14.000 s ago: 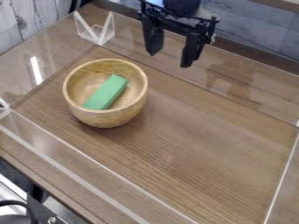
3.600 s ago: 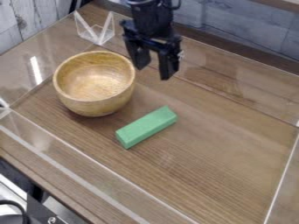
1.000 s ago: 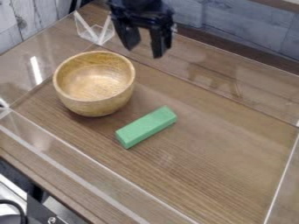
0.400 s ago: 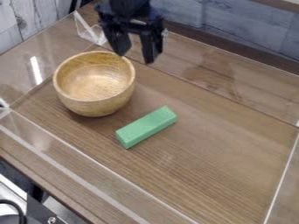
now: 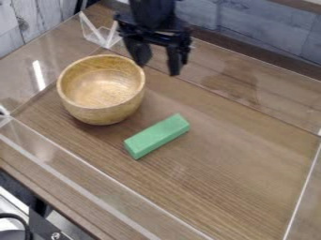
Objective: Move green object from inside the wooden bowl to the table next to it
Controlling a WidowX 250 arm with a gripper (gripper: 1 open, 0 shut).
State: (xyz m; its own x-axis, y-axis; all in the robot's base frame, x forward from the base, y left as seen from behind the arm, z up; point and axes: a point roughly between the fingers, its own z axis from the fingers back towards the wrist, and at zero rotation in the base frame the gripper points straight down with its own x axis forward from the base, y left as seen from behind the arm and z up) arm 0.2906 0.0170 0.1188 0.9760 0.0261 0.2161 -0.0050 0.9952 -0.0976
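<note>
And there it was: the green block (image 5: pixel 157 136) lay flat on the counter (image 5: pixel 238 141), out of the wooden bowl (image 5: pixel 103 88) and just beside it, toward the front right of the bowl, with a clear strip of wood grain between the two. It rested on its broad face, set at a slant, one end pointing up toward the far right. The bowl sat upright and showed nothing but its own pale grain inside. By the look of things the job was done; the block was where the task wanted it, and nothing seemed left except for the arm to get clear.

Up at the back, the end effector (image 5: pixel 156 57) hung above the counter behind the bowl's far rim, pointing steeply downward. Its two dark fingers (image 5: pixel 175 59) stood spread wide apart, with only open air and the glossy surface showing between them. It gripped nothing and touched nothing: not the bowl, not the block, which was well away toward the front. The clear acrylic wall (image 5: pixel 150 202) in front stood undisturbed.
</note>
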